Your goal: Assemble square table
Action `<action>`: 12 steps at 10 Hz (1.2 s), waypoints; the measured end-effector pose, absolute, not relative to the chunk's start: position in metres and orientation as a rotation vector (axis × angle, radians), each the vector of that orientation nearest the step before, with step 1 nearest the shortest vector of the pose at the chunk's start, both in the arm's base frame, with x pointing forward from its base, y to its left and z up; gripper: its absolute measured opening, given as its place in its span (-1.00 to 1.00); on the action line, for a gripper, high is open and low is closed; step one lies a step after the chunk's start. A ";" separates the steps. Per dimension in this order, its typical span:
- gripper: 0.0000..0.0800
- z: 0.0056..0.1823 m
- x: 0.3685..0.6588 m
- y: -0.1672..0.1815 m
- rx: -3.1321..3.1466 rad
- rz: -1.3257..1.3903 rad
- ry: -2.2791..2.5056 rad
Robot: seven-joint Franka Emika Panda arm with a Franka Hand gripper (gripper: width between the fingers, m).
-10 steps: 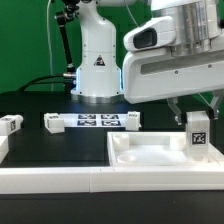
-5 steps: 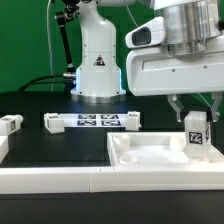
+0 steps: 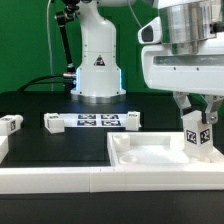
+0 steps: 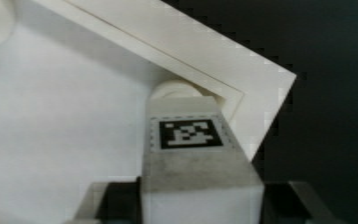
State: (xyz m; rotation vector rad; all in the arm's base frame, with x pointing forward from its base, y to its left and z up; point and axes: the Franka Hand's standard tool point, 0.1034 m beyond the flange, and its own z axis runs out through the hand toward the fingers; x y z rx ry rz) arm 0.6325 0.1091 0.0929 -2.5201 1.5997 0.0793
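Looking from the wrist alone shows the leg at the slab corner.

Smooth white plastic on the square tabletop, matt across the recessed face, with a soft sheen along the raised rim. Same white plastic on the leg, smooth-sided and matt. Flat printed black-and-white tag on that leg, matt, possibly a paper sticker; too blurred to settle. Dull matt black on the worktop. Glossy white moulded shell on the arm's base and on the wrist housing.
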 end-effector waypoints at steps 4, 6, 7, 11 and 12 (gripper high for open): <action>-0.27 0.093 0.630 0.120 -2.270 0.128 1.946; -0.27 0.092 0.629 0.125 -2.189 0.152 2.025; -0.27 0.093 0.629 0.126 -2.102 0.172 2.102; 0.22 0.092 0.629 0.127 -2.156 0.173 2.032; 0.49 0.092 0.630 0.126 -2.184 0.168 2.000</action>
